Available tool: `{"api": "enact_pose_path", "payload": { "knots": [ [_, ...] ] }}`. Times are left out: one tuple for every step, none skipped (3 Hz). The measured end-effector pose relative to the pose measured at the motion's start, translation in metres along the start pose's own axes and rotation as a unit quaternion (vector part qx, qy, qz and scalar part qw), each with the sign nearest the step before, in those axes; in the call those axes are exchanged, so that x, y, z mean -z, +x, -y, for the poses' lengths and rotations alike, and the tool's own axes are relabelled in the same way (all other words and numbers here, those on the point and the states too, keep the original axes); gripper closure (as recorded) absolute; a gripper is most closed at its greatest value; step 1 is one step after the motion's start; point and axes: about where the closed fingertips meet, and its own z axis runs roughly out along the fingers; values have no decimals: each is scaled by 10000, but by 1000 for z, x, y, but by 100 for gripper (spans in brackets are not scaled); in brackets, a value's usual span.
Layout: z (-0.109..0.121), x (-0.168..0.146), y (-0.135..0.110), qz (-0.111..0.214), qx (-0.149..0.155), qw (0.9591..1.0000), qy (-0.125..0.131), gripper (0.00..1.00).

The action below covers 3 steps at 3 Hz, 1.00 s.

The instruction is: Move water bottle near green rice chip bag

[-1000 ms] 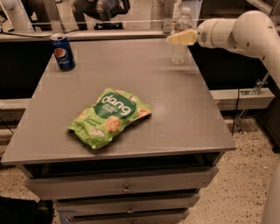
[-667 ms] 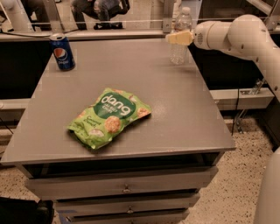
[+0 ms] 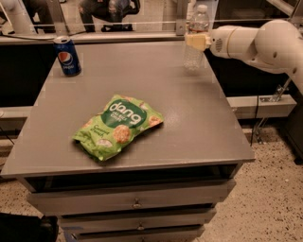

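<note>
The single camera stands before the table point(image 3: 199, 123), higher than its top, and looks down and forward to the far edge. It is far enough to take in the whole top and the drawers point(image 3: 137, 198) below. The gripper point(image 3: 197, 41) is at the far right corner.

The premises appeared to be a robotics lab or office test area. Evidence noted: a white robot arm point(image 3: 265, 45), its gripper point(image 3: 196, 41) positioned at the far right corner of a grey table point(image 3: 189, 123); drawers point(image 3: 137, 203) beneath; a speckled hard floor point(image 3: 265, 198); a seated person point(image 3: 106, 9) beyond a railing.
</note>
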Motion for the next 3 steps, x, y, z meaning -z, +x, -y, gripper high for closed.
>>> {"api": "enact_pose_path", "payload": {
  "knots": [
    [-54,46,-8,124,63,9990,-416,88],
    [-107,89,-4,161,314,9965,-752,100],
    [-150,117,10,121,606,9931,-992,100]
  ]
}}
